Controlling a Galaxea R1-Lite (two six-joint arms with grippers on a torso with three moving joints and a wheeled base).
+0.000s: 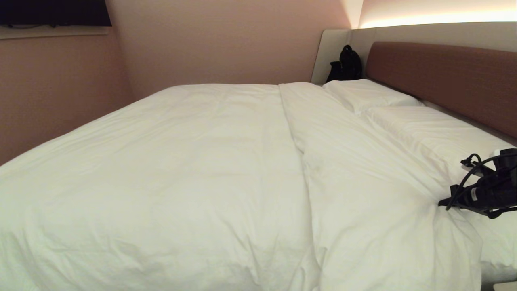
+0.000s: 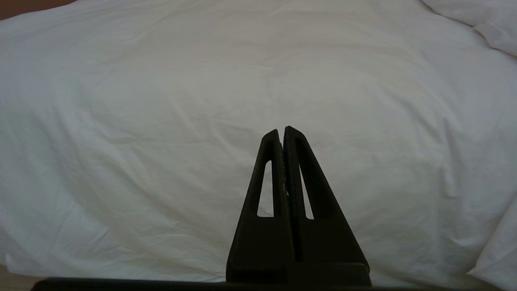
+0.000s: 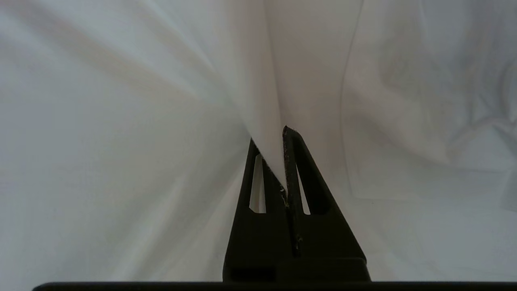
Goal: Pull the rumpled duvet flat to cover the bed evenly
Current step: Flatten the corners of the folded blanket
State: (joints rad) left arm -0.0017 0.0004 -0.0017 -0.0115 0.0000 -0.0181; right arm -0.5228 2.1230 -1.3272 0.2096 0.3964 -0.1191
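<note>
Your right gripper (image 3: 282, 139) is clamped tight on a pinch of the duvet (image 1: 194, 169): in the right wrist view a fold of white cloth runs straight down into the closed jaws, with creases fanning away from that bite. In the head view this arm shows at the near side of the bed (image 1: 490, 273), close to the headboard (image 1: 444, 76) end, where the duvet's top edge meets the nearer pillow (image 1: 436, 133). Your left gripper (image 2: 281, 135) has its jaws pressed together on nothing; it sits parked beside the bed, short of the duvet's near flank and not touching it, and it does not appear in the head view.

As for progress, I judge the job well along but not finished. Nearest you, the duvet drapes over the bed's near side and looks smooth apart from soft wrinkles. Further toward the headboard, a long ridge runs across the bed from near to far, marking a folded or doubled band along the top edge. That band bunches up around your right gripper, and it overlaps the nearer pillow's edge. Beyond it, the second pillow (image 1: 363, 95) lies uncovered by the headboard, and a dark bag (image 1: 345, 64) stands in the far corner past it. What remains, in my view, is flattening that ridge and evening the top edge.
</note>
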